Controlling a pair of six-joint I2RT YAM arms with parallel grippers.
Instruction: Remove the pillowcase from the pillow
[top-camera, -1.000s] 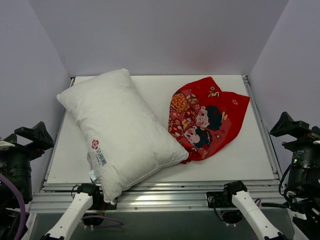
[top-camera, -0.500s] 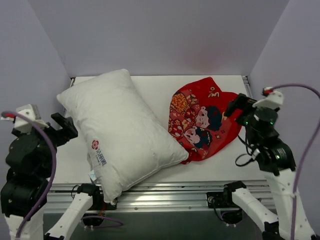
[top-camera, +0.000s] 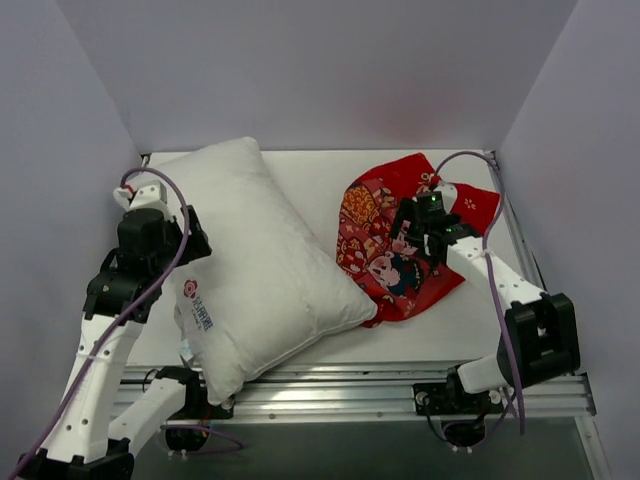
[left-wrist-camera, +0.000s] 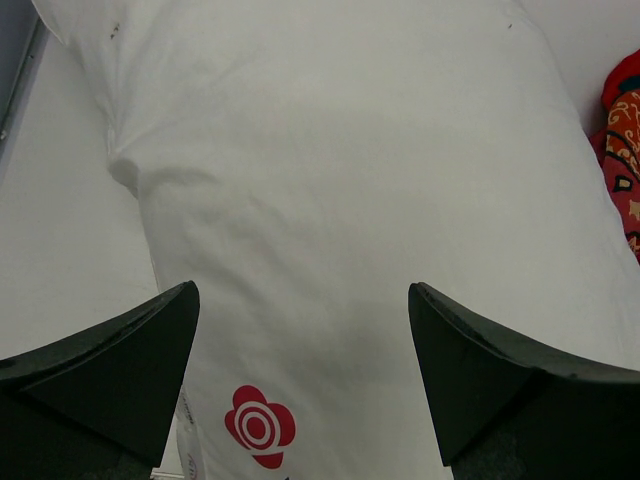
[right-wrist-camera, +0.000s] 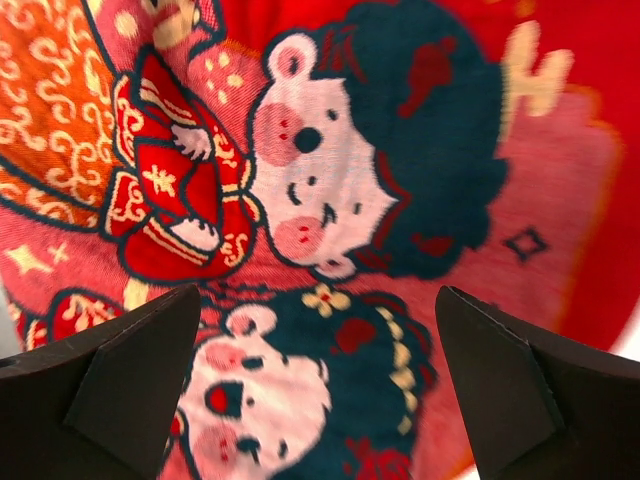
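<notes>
The large plump white rectangular pillow (top-camera: 250, 265) is lying bare on the white table (top-camera: 470, 310), slanting from the far left corner towards the near edge. One of its near corners is hanging slightly over the metal rail (top-camera: 350, 385) at the front. Its small red round logo (left-wrist-camera: 258, 428) is facing up near that end.

The bright red thin fabric pillowcase (top-camera: 372, 240), printed with two cartoon children and gold motifs, is lying on the right half of the table. It is sitting limp and rumpled, flattened rather than filled, and the pillow is lying wholly outside it. Its left edge is resting right against the pillow's right-hand side, and from where I am standing I cannot tell whether a bit of it is tucked underneath.

The left gripper (left-wrist-camera: 300, 300) is hanging over the left side of the pillow with its two dark fingers (left-wrist-camera: 120, 370) spread wide and gripping nothing. White pillow fabric is showing in the gap between them. The fingertips are not touching the pillow.

The right gripper (right-wrist-camera: 318, 300) is hovering over the middle of the pillowcase, directly above the two printed children. Its fingers (right-wrist-camera: 500, 380) are likewise standing wide apart and pinching nothing. The red cloth beneath them is lying slack on the table.
</notes>
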